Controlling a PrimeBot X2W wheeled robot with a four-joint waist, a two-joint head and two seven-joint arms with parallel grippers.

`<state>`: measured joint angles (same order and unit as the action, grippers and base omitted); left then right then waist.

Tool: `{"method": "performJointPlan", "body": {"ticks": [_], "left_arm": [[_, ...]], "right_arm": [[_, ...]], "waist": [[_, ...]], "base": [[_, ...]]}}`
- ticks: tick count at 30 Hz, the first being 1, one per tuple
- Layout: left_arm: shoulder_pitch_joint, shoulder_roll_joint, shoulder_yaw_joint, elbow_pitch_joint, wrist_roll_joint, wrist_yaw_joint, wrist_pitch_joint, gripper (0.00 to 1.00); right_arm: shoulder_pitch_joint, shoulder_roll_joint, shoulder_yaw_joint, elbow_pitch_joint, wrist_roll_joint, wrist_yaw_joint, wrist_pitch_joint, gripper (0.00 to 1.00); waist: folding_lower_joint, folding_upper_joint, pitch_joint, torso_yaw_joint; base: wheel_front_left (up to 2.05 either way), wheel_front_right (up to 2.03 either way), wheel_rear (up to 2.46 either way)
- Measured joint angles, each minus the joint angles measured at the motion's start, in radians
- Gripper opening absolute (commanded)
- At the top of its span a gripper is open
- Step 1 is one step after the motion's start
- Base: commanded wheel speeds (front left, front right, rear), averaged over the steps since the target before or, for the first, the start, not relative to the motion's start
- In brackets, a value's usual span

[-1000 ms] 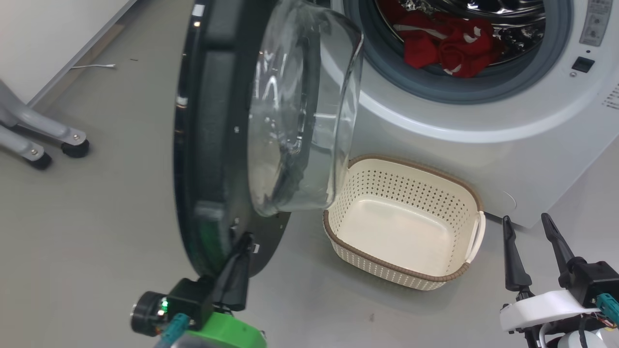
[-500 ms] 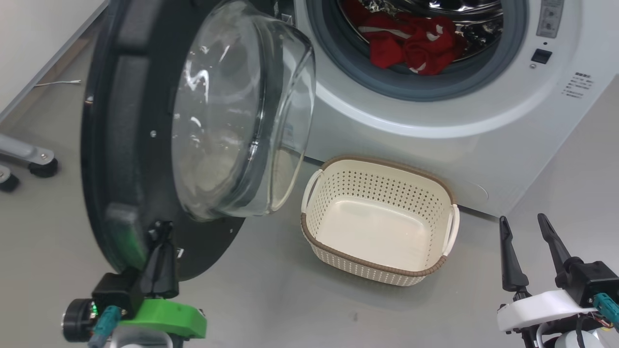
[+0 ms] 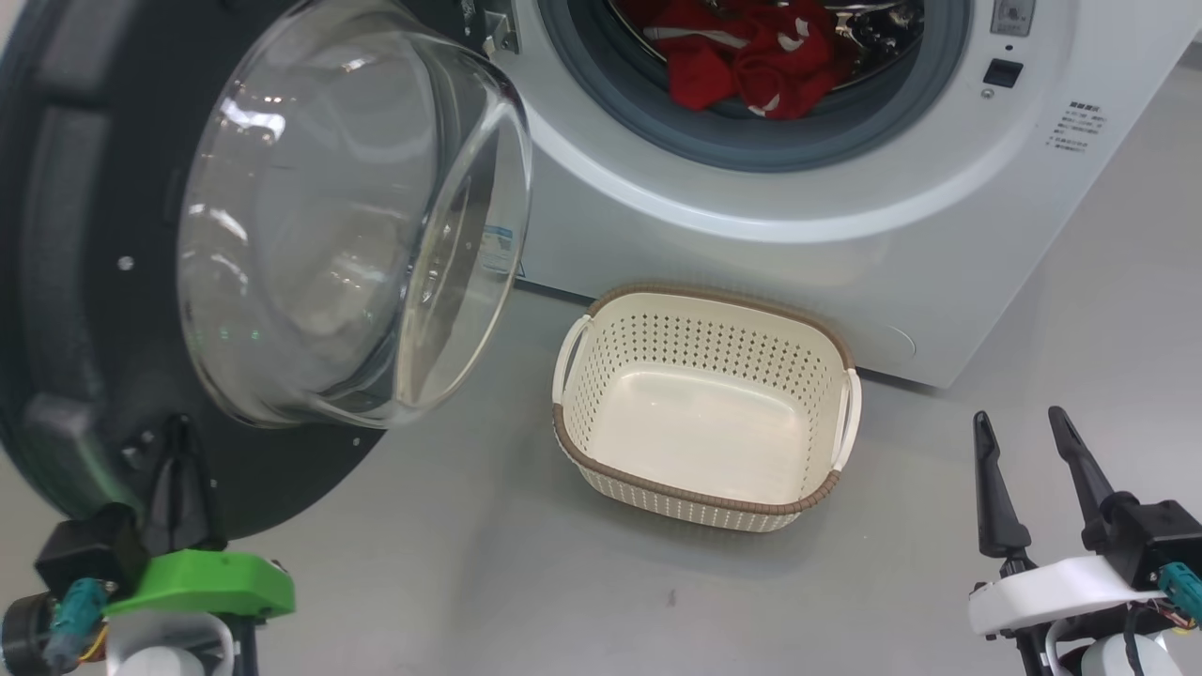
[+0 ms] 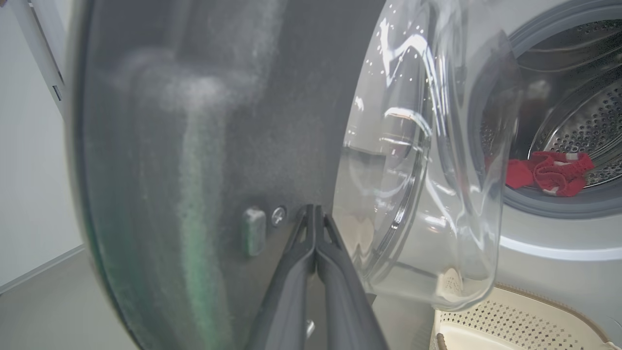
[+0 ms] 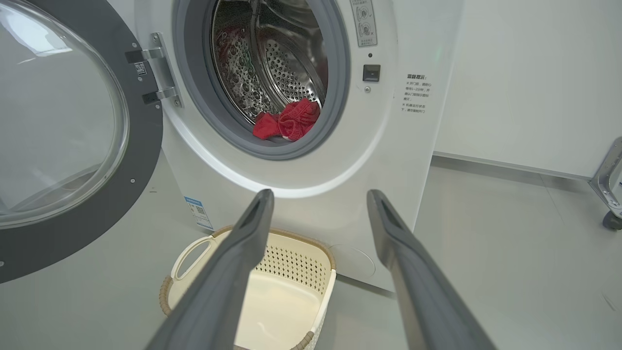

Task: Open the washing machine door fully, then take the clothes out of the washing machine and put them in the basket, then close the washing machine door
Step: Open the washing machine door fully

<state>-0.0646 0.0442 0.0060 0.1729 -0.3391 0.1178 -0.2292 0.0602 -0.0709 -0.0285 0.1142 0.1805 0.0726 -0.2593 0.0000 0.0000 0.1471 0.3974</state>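
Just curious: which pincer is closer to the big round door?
Left. The left pincer is shut, tips against the door; the right pincer hangs open beyond the basket.

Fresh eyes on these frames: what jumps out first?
The huge black washing machine door with its bulging clear glass stands wide open across the left of the head view, the left gripper at its lower edge with fingers shut. Bright red clothes lie in the drum of the white washing machine at the top. An empty cream basket sits on the floor just in front of it.
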Motion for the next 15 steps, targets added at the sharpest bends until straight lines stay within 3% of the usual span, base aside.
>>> {"method": "performJointPlan", "body": {"ticks": [15], "left_arm": [[-0.105,-0.001,0.159,0.112,-0.014,0.0,-0.01,0.0]], "right_arm": [[-0.034,-0.022,-0.025,-0.014,0.0,0.006,0.0,1.0]], "waist": [[0.0,0.0,0.058,-0.034]], "base": [[0.0,0.0,0.0]]}}
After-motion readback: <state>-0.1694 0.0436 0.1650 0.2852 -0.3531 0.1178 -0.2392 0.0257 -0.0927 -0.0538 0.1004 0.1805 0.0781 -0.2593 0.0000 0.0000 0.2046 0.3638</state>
